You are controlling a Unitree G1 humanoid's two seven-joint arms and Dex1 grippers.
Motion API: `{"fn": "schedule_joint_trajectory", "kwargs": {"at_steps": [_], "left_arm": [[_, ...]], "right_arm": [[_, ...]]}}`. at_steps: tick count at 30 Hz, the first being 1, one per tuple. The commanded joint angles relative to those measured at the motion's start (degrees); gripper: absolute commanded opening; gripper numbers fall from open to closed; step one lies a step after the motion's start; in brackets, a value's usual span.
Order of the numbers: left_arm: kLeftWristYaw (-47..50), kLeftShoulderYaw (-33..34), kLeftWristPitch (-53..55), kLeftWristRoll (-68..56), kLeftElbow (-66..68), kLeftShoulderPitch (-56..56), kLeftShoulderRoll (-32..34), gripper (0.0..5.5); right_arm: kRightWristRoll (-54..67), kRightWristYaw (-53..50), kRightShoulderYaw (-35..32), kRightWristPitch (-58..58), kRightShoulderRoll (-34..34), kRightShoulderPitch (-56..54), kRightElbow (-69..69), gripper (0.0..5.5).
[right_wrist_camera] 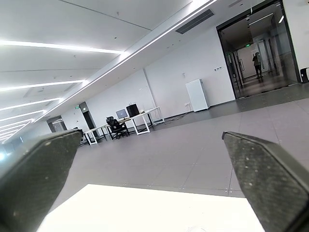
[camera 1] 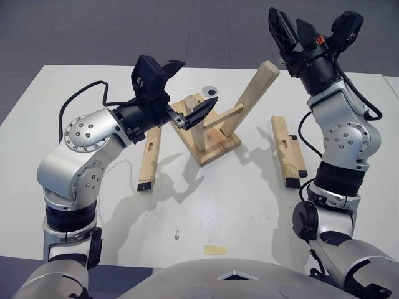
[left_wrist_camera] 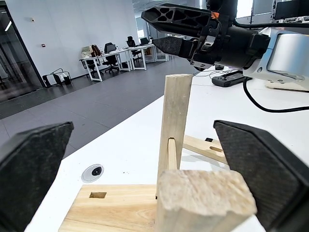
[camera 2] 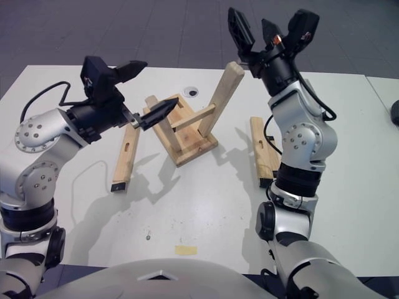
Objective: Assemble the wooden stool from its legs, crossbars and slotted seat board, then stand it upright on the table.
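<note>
- Now open left gripper [camera 1: 198, 82] brackets upright leg [left_wrist_camera: 205, 198] on seat board [camera 1: 215, 149] beneath; skewed squeeze could unseat it.
- Open right gripper [camera 1: 312, 25], above the leaning leg [camera 1: 255, 87], could knock it over.

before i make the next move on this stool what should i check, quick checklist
1. Left pincer open: ok. Its fingers sit on either side of the upright leg's top without gripping it.
2. Right pincer free: ok. It is open, empty and raised above the leaning leg.
3. Crossbar spans both fitted legs: ok.
4. Leaning leg fully seated in the seat board: cannot tell. It tilts away from the upright leg.
5. Left loose leg and right loose leg reachable: ok. Both lie flat on the table, one on each side of the board.
</note>
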Motion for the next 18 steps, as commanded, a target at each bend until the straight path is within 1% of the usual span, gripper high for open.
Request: {"fn": "schedule_joint_trajectory", "kwargs": {"at_steps": [1, 4, 9, 11, 13, 15, 17, 18], "left_arm": [[0.38, -0.05, -0.06, 0.57, 1.05, -0.78, -0.01, 5.40], [1.10, 0.19, -0.22, 0.19, 1.30, -1.10, -1.15, 5.40], [1.46, 1.41, 0.03, -0.87, 2.00, -2.05, -1.86, 5.40], [1.97, 1.88, 0.31, -1.21, 1.75, -1.77, -2.09, 5.40], [2.39, 1.67, 0.40, -1.08, 1.73, -1.55, -2.45, 5.40], [2.67, 1.38, 0.45, -0.97, 1.79, -1.49, -2.85, 5.40], [2.77, 0.98, 0.39, -0.66, 2.04, -1.45, -2.99, 5.40], [2.79, 0.72, 0.36, -0.34, 2.31, -1.57, -2.93, 5.40]], "right_arm": [[0.86, -2.10, -0.65, -0.03, 1.57, -0.08, 1.89, 5.37], [1.55, -3.28, -0.74, -0.45, 2.71, -3.12, 3.36, 5.37], [7.38, -6.63, -5.33, -1.73, 2.13, -15.14, 5.27, 5.37], [8.69, -7.08, -5.41, -1.86, 2.88, -16.87, 6.21, 5.37], [5.06, -6.25, -1.46, -2.52, 4.75, -13.11, 8.24, 5.37], [1.73, -6.31, 2.55, -2.09, 7.64, -7.11, 12.45, 5.37], [-4.11, -5.33, 9.46, -1.19, 8.10, -1.24, 16.66, 5.37], [-6.63, -5.34, 11.69, -1.28, 8.13, 0.76, 17.91, 5.37]]}}
